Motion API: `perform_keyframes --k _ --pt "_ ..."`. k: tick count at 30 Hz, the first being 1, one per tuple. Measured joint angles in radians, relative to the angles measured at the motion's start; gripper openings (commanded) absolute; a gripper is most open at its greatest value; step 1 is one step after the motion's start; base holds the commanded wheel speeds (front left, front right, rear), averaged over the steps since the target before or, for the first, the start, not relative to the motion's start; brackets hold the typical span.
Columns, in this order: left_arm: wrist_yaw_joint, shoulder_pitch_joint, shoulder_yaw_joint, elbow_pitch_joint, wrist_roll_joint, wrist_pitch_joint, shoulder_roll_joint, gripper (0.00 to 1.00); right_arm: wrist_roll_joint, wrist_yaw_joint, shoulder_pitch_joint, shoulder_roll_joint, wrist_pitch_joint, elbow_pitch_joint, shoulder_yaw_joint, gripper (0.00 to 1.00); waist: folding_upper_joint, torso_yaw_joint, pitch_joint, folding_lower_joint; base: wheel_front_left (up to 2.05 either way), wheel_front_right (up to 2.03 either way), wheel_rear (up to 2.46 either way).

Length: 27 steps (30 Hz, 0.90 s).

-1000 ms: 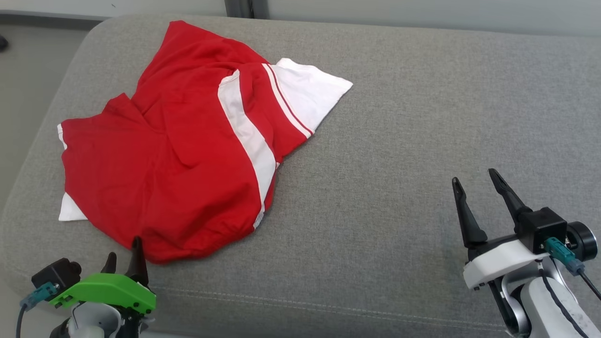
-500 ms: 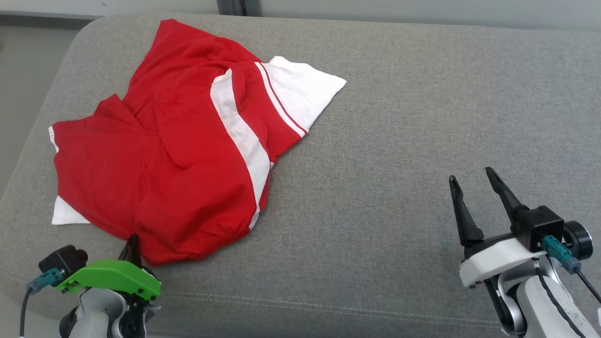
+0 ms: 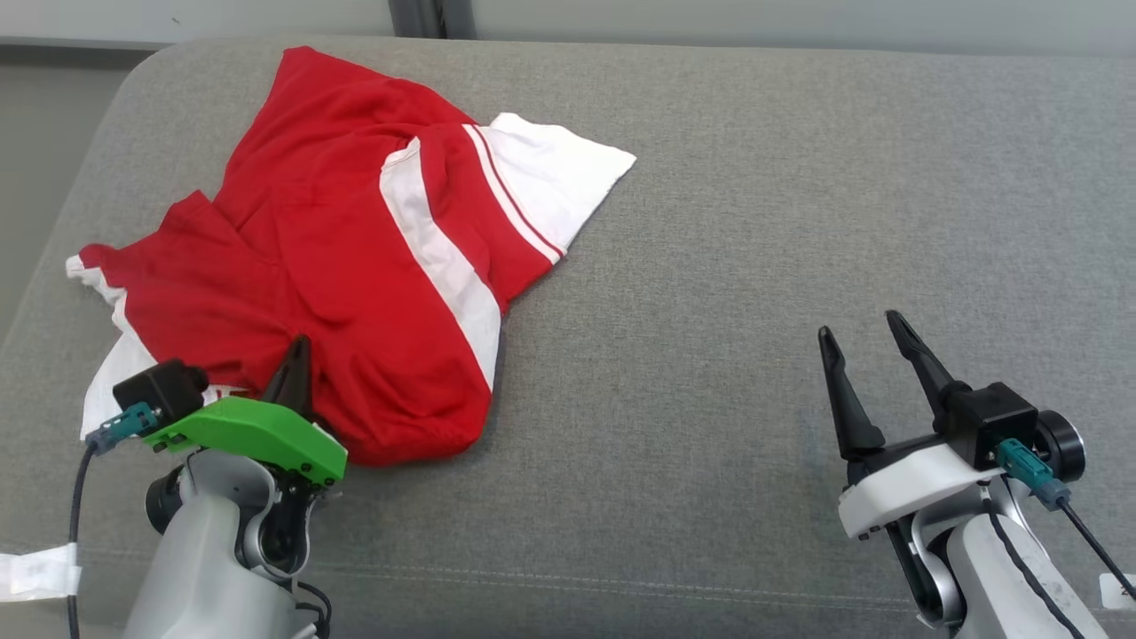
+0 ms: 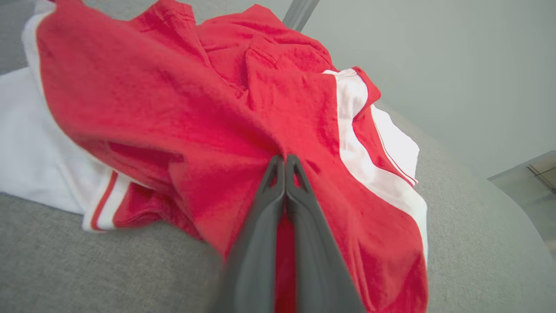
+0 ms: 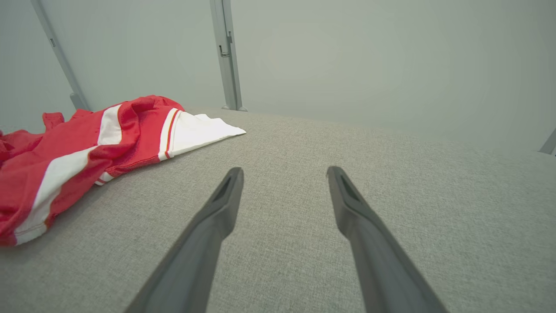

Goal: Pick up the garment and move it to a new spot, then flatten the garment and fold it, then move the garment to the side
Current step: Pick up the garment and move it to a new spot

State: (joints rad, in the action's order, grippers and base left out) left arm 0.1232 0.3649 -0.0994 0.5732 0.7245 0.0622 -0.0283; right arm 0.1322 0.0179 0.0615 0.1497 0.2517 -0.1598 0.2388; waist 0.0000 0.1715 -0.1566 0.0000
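At the left end effector (image 4: pixel 285 158), the garment (image 3: pixel 355 257) lies pinched.

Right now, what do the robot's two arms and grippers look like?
The left gripper has a green cover, the right gripper a white one. Both have two long, dark, tapering fingers, pale grey arms, and a black block with a teal plug and dark cable.

Bright, even light, faint shadow beneath the garment (image 3: pixel 337 266), wrist views bowed at edges, foreground blurred
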Motion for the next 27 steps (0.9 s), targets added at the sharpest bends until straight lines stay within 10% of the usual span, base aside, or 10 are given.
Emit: perform_keyframes --k 11,27 --pt "0.001 0.023 -0.295 -0.071 0.073 -0.053 -0.001 0.00 0.009 0.019 0.010 -0.049 0.000 0.006 -0.007 1.00 0.0000 -0.115 0.005 0.0000 0.00 0.00 0.00" --pt "0.001 0.026 -0.463 -0.101 0.127 -0.052 -0.008 0.00 0.008 0.011 -0.023 -0.061 0.000 0.019 0.009 1.00 0.0000 -0.334 0.012 0.0000 0.00 0.00 0.00"
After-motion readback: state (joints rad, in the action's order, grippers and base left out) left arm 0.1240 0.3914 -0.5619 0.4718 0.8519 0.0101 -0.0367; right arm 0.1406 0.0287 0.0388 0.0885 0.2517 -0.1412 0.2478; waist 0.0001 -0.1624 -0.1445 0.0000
